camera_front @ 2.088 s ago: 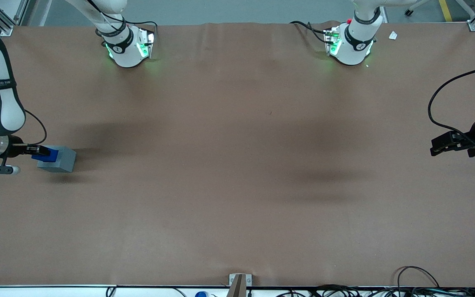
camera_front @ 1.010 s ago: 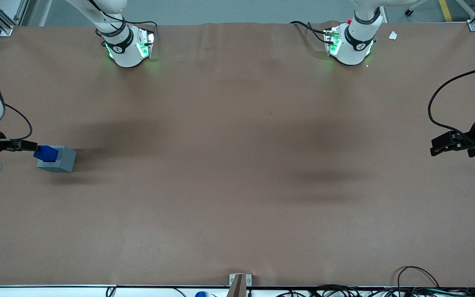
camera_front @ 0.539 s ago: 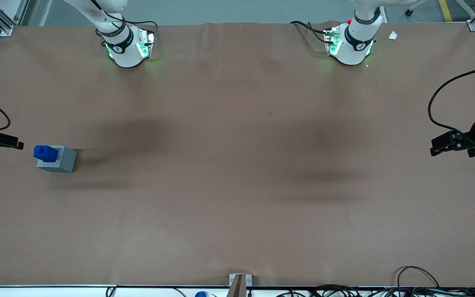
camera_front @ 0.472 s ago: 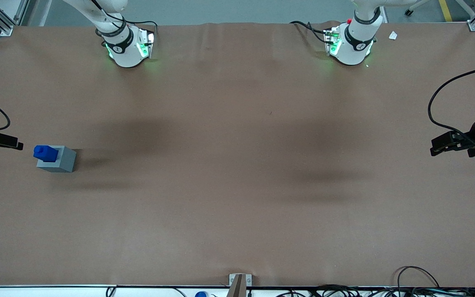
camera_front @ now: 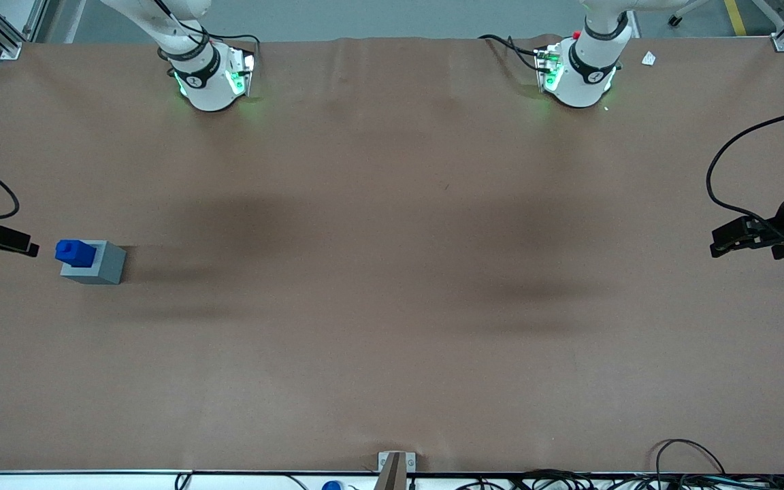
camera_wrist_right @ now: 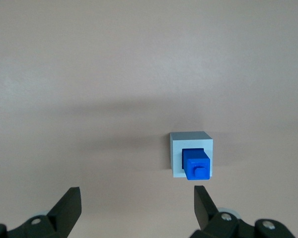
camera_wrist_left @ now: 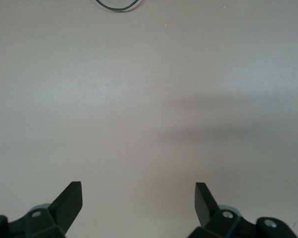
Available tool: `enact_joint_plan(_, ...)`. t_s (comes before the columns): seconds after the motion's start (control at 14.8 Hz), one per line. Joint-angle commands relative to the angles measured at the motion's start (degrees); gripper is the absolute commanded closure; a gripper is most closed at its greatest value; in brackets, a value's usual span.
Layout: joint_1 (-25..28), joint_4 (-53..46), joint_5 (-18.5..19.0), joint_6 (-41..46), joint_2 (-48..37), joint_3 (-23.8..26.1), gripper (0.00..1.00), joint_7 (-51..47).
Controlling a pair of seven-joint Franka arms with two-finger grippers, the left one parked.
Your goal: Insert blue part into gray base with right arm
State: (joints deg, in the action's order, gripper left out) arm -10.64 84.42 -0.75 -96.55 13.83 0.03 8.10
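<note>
Table [camera_front: 392, 354] nearest the front camera is bare brown cover.

Farther in, toward the working arm's end: gray base [camera_front: 96, 264] sits flat on the table, blue part [camera_front: 73, 251] standing upright in its top recess, stepped stub pointing up. From the wrist camera the blue part [camera_wrist_right: 195, 164] looks seated inside the gray base [camera_wrist_right: 190, 140], long axis vertical. How deep it sits I can't tell.

Right gripper [camera_front: 7, 241] is out at the table edge, apart from the block stack, at about the same distance from the front camera. Fingers [camera_wrist_right: 67, 208] spread wide, nothing between them. Wrist camera looks straight down on the stack, so the gripper is up above the table, not at block level.

Key relation: stack lies inboard of the gripper, toward the table middle, and below it. The right arm is by far the nearer one; nothing sits between it and the blocks.

My read: insertion looks done, arm is clear. If a press-down check were needed, it would go straight back inboard and down along that vertical axis. Only risk there is clipping the stub sideways and tipping the base.
</note>
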Motion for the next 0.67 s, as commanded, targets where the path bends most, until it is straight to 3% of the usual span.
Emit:
enact_joint_plan(0.0,1.67,0.84,-0.31,2.32,-3.62,-0.12,0.0,-2.02)
enact_joint_plan(0.27,5.98,1.27,-0.22,6.62,-8.19,-0.2,0.0,-10.28)
enact_joint_plan(0.61,8.44,5.3,-0.31,9.54,-16.44,-0.12,0.0,-11.0)
